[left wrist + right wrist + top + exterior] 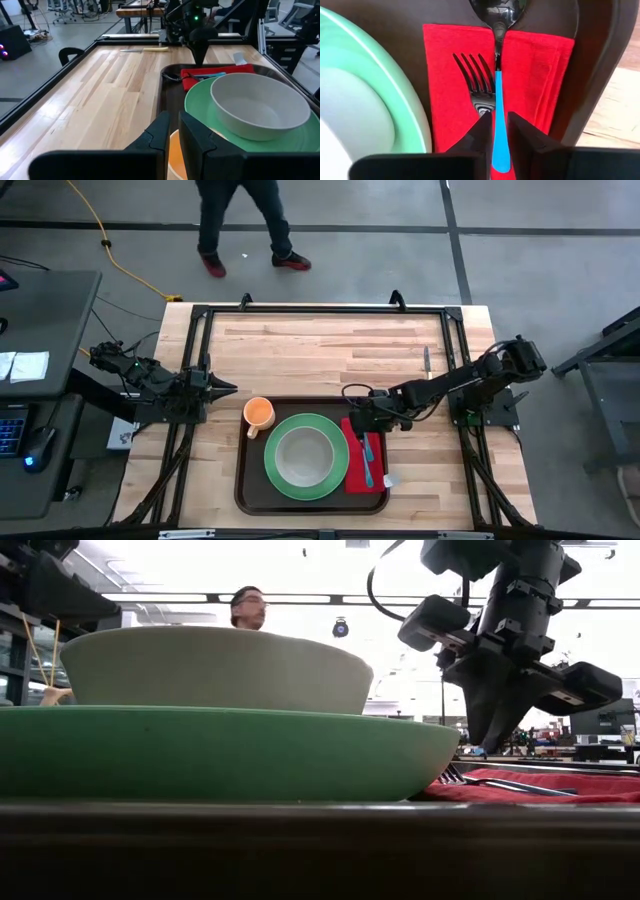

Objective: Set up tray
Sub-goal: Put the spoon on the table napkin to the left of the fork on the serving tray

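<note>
On tray (pixel 243 488) right side, right gripper (pixel 495 131) straddles blue-handled spoon (pixel 496 65) on red napkin (pixel 540 75) beside fork (pixel 476 82); fingers barely apart, grip unclear. Prob spoon placement step; next: release, lift clear. Left gripper (pixel 172 131) idle, nearly closed, holding nothing, near orange cup (pixel 258 413).

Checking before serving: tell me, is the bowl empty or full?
Empty: the bowl on the green plate shows only a bare inside.

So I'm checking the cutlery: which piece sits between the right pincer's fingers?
The blue-handled spoon on the red napkin, its handle between the right pincer fingers. The fork lies beside it; the knife lies off the tray.
</note>
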